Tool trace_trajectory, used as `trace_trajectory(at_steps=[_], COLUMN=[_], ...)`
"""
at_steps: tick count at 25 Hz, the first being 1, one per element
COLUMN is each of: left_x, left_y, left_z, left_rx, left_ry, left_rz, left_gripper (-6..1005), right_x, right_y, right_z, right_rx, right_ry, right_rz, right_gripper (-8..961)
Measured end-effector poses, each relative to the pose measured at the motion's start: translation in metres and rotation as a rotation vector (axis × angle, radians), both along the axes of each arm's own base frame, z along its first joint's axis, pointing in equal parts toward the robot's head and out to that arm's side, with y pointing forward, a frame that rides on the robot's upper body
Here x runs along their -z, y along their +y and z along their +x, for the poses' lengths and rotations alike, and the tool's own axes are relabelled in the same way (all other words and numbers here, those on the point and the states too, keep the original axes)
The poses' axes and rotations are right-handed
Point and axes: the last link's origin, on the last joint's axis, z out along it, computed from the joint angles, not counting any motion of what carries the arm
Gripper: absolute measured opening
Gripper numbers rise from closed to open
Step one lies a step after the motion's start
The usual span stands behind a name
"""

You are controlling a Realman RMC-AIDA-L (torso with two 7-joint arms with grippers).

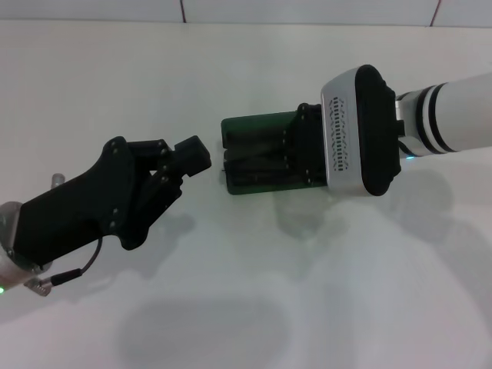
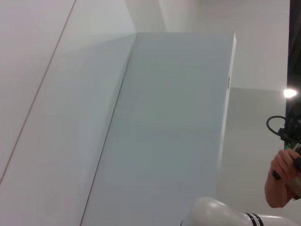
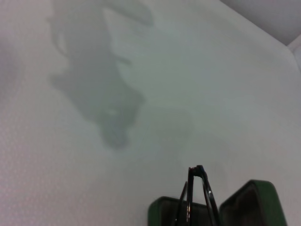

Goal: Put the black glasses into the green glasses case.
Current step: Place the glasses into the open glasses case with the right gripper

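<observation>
Right claw [image 1: 296, 157] hiding open green glasses case [image 1: 254, 154], grip unclear, black glasses [image 3: 200, 197] cropped, left claw [image 1: 188, 157] pressed together.

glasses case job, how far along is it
Done: the green glasses case lies open on the white table. In hand: the right gripper is over the case, and the right wrist view shows the black glasses folded, rising above the case's rim, not seated. The left gripper waits beside it, apart. Left: lowering the glasses in and letting go.

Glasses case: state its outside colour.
Dark green; the green glasses case shows it best in the head view, open beneath the right gripper.
</observation>
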Motion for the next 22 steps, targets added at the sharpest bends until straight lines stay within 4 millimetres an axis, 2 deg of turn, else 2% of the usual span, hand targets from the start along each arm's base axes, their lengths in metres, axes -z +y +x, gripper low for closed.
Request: trace_trajectory(at_steps=[22], left_x=[0.006], left_y=[0.000], left_z=[0.002], left_rx=[-0.006], left_ry=[0.000], left_rz=[-0.004], left_gripper=[33], right_x=[0.000], right_y=[0.007], right_z=[0.016], right_rx=[0.013], right_ry=[-0.032], right_rz=[0.045], right_gripper=[56])
